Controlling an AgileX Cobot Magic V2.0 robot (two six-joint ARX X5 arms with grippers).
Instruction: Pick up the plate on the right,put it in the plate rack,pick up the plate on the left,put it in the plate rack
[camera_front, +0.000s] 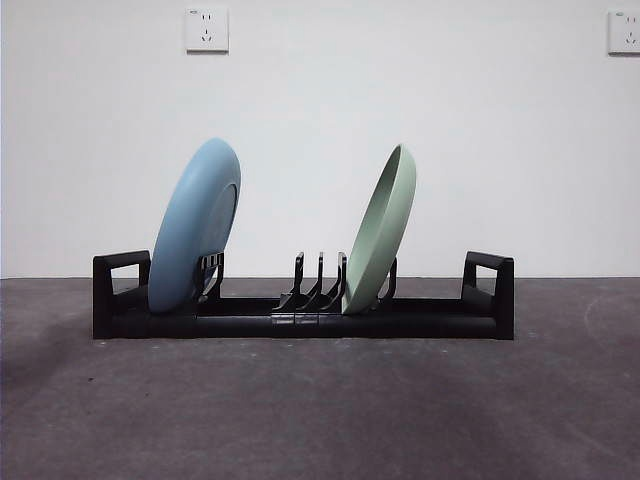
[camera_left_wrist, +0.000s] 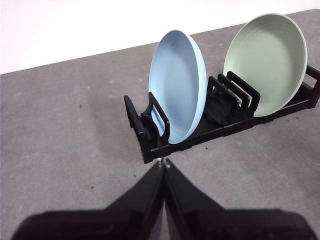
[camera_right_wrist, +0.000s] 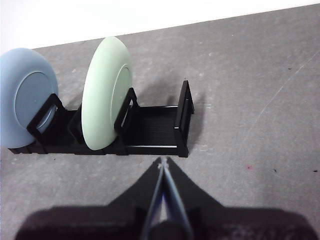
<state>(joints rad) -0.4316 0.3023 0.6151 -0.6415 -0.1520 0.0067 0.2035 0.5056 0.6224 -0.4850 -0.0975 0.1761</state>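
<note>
The black plate rack (camera_front: 420, 318) lies across the table, a loop handle at each end. A light blue plate (camera_front: 195, 228) stands tilted in its left slots, and a pale green plate (camera_front: 380, 232) leans in slots right of the middle. In the left wrist view the blue plate (camera_left_wrist: 177, 95) and green plate (camera_left_wrist: 265, 62) sit in the rack (camera_left_wrist: 145, 132), with my left gripper (camera_left_wrist: 163, 163) shut and empty, high above the table, well back from the rack. My right gripper (camera_right_wrist: 162, 162) is shut and empty high up and well back from the rack, apart from the green plate (camera_right_wrist: 105, 95).
Grey table surface (camera_front: 320, 410) spreads in front of the rack. A white wall stands behind with two power sockets (camera_front: 207, 29) high up. Neither arm shows in the front view.
</note>
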